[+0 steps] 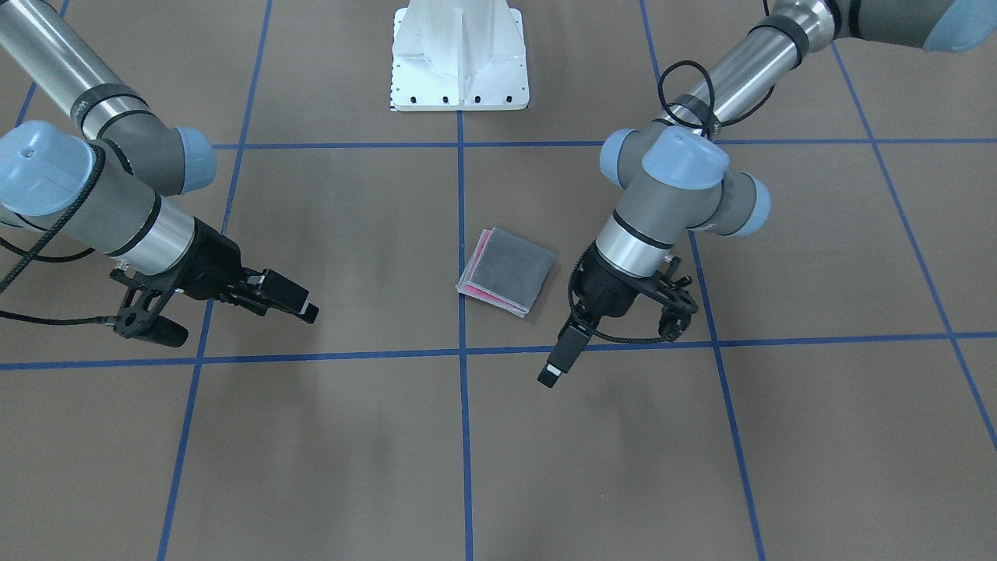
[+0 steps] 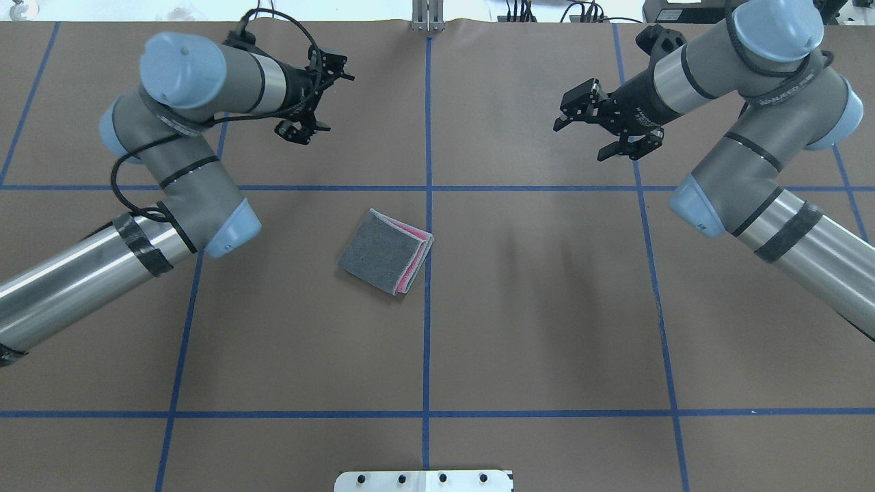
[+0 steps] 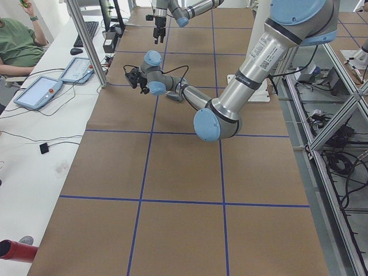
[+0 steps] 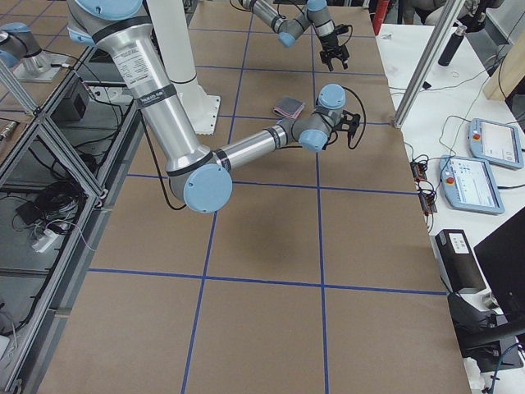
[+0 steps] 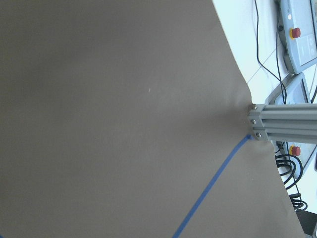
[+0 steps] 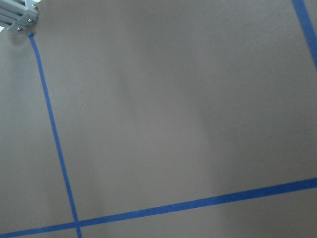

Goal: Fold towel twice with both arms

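The towel [image 1: 506, 271] lies folded into a small square near the table's middle, dark grey face up, with pink layers showing at one edge. It also shows in the overhead view [image 2: 385, 251] and the right side view [image 4: 289, 107]. My left gripper [image 1: 550, 377] hangs above the table beyond the towel, apart from it, and looks open and empty [image 2: 299, 131]. My right gripper [image 1: 304, 309] is raised far off to the towel's other side, open and empty [image 2: 566, 113]. Neither wrist view shows the towel.
The brown table is marked with a grid of blue tape lines [image 2: 428, 342]. The white pedestal base [image 1: 459, 58] stands at the robot's edge. An aluminium post [image 5: 282, 121] stands at the far edge, and operator pendants [image 4: 472, 180] lie beyond it.
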`<act>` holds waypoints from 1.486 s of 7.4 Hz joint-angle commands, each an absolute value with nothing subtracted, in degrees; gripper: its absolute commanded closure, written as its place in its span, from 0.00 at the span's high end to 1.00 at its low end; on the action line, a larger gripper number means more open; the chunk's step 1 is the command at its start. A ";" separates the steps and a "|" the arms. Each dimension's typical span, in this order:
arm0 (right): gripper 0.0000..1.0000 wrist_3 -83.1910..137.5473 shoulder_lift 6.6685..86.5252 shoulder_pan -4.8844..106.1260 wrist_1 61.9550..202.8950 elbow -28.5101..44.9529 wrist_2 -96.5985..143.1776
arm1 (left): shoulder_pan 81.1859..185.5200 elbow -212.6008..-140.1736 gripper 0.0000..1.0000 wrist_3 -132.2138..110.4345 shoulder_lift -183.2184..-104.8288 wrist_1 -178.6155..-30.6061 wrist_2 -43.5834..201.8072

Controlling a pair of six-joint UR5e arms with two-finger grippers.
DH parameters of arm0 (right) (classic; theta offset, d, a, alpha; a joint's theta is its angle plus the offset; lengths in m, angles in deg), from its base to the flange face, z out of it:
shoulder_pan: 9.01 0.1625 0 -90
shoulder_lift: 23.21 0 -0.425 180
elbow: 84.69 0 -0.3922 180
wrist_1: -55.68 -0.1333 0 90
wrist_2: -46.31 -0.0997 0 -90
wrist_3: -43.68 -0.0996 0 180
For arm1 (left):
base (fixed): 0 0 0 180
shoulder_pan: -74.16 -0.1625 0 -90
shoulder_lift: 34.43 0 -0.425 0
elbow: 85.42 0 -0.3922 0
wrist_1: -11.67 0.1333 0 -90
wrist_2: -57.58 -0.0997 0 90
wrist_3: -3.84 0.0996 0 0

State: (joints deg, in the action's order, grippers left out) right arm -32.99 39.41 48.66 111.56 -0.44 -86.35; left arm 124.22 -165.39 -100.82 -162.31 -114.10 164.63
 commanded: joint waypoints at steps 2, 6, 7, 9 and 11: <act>0.99 2.68 39.28 56.18 137.33 -0.75 -84.30 | 129.86 -176.53 1.00 -57.91 -160.11 -78.53 164.89; 0.99 25.22 40.43 68.84 152.60 -1.97 -87.87 | 144.34 -186.31 1.00 -22.89 -141.16 -79.73 176.68; 0.99 25.22 40.94 69.12 151.84 -0.94 -87.20 | 146.99 -186.58 1.00 -11.83 -137.82 -80.17 178.50; 0.99 25.05 43.56 68.17 145.55 -0.84 -83.61 | 154.63 -186.93 1.00 2.79 -130.72 -80.87 181.39; 0.99 25.66 50.34 68.42 141.73 2.23 -83.32 | 155.54 -185.54 1.00 7.62 -123.93 -87.01 181.77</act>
State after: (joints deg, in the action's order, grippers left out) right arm 25.37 46.91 68.45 143.99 0.85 -83.49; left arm 154.41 -186.50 4.30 -128.23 -83.60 181.17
